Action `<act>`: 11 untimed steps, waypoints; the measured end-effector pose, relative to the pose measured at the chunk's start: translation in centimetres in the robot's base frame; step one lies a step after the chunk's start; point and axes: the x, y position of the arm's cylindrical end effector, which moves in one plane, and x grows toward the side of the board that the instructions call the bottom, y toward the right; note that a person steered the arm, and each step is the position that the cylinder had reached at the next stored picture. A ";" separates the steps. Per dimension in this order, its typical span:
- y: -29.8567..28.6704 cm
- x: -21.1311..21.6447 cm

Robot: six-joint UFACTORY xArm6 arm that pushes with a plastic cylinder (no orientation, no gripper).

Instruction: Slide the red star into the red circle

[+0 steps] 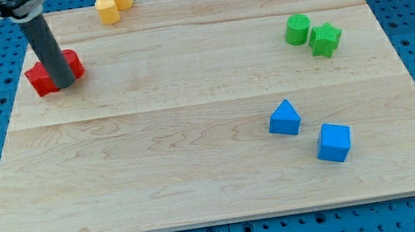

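Two red blocks sit at the view's upper left of the wooden board (194, 134). The left one (40, 80) looks like the red star and the right one (73, 63) like the red circle; the rod hides much of both, so their shapes are hard to tell. They appear close together or touching behind the rod. My tip (64, 85) rests between them, at their front edge. The dark rod rises from there to the view's top left.
Two yellow blocks (113, 3) lie at the top edge. A green cylinder (297, 29) and a green star (325, 39) lie at the upper right. A blue triangle (284, 117) and a blue cube (334, 142) lie at the lower right.
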 end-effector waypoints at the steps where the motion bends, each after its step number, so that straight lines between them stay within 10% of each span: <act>1: -0.6 3.5; 4: -8.6 3.2; 11: 4.2 -4.7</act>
